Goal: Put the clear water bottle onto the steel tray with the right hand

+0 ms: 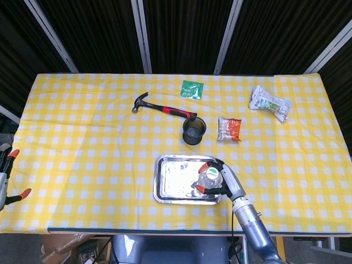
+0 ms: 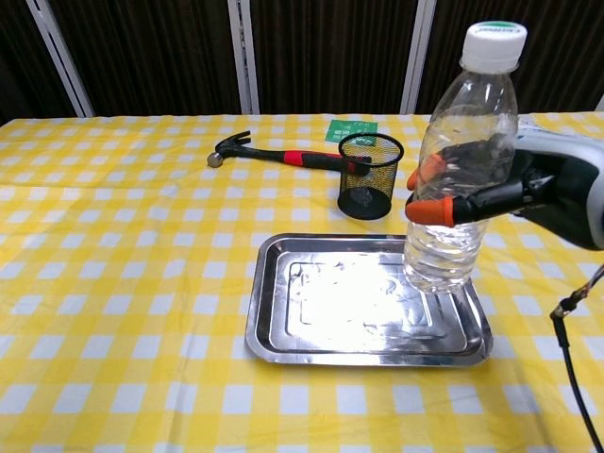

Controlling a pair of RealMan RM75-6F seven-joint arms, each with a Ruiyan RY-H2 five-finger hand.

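My right hand point(image 2: 538, 193) point(image 1: 223, 179) grips the clear water bottle point(image 2: 458, 170) point(image 1: 208, 177) around its middle, holding it upright over the right part of the steel tray point(image 2: 311, 326) point(image 1: 170, 184). I cannot tell whether the bottle's base touches the tray floor or is held above it. Its white and green cap points up. My left hand point(image 1: 5, 176) hangs off the table's left edge, fingers apart and holding nothing.
A black mesh cup point(image 2: 370, 175) stands just behind the tray. A hammer with a red and black handle point(image 2: 274, 153) lies behind it to the left. A green packet point(image 2: 351, 130), an orange snack bag point(image 2: 460, 184) and a crumpled wrapper point(image 1: 269, 103) lie further back.
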